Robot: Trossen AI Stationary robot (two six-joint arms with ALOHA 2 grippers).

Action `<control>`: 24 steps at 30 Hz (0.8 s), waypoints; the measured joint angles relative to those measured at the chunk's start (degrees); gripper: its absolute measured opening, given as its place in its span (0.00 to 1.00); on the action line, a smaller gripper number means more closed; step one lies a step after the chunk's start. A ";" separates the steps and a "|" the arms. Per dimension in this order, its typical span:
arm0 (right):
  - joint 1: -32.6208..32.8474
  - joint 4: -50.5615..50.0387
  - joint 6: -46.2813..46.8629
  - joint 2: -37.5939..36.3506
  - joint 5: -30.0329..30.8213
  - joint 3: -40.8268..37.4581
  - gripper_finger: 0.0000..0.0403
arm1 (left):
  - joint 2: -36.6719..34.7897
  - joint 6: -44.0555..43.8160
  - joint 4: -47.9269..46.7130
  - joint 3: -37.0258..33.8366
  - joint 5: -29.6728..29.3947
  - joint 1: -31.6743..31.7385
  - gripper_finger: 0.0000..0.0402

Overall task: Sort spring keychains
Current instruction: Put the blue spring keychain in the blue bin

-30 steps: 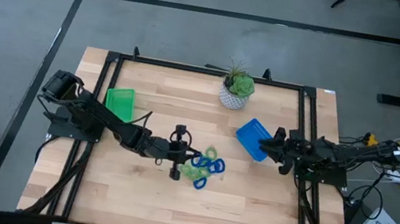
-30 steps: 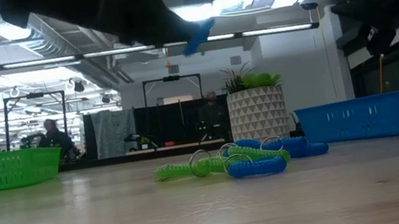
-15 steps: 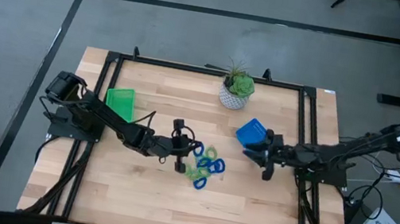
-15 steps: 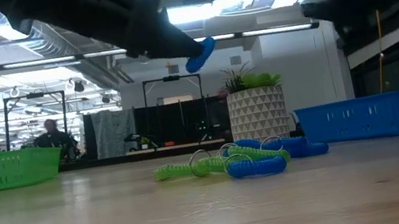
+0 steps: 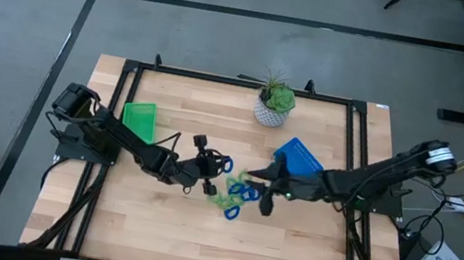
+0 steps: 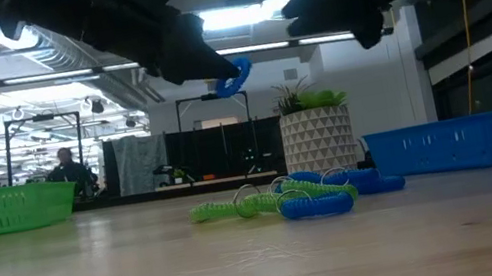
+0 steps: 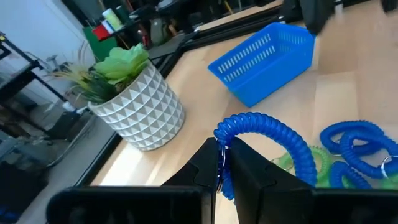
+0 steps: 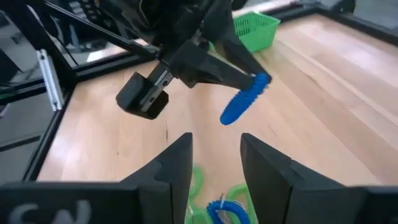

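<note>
Plant pot (image 5: pixel 271 110) and blue tray (image 5: pixel 300 157) sit far-side of the keychain pile (image 5: pixel 238 195), left claw (image 5: pixel 212 164) pinching a blue keychain (image 6: pixel 232 77) aloft, right claw (image 5: pixel 267 192) partly open just beside.

We are holding our left gripper (image 5: pixel 210 166) pinched tight mid-table, our right gripper (image 5: pixel 261 193) partly open at its 3 o'clock
</note>
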 joint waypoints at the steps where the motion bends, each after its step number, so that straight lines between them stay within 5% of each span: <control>1: 0.00 -0.79 0.34 1.35 0.02 1.36 0.34 | 0.00 0.00 -0.06 0.00 -0.37 -0.02 0.05; 10: -1.42 -1.12 2.21 10.21 3.87 8.16 0.34 | 0.00 -1.77 -0.03 0.00 -0.49 -0.23 0.05; 24: -4.39 -0.22 6.36 12.81 3.94 8.97 0.34 | -0.02 -3.18 -0.20 0.00 -1.18 -2.27 0.06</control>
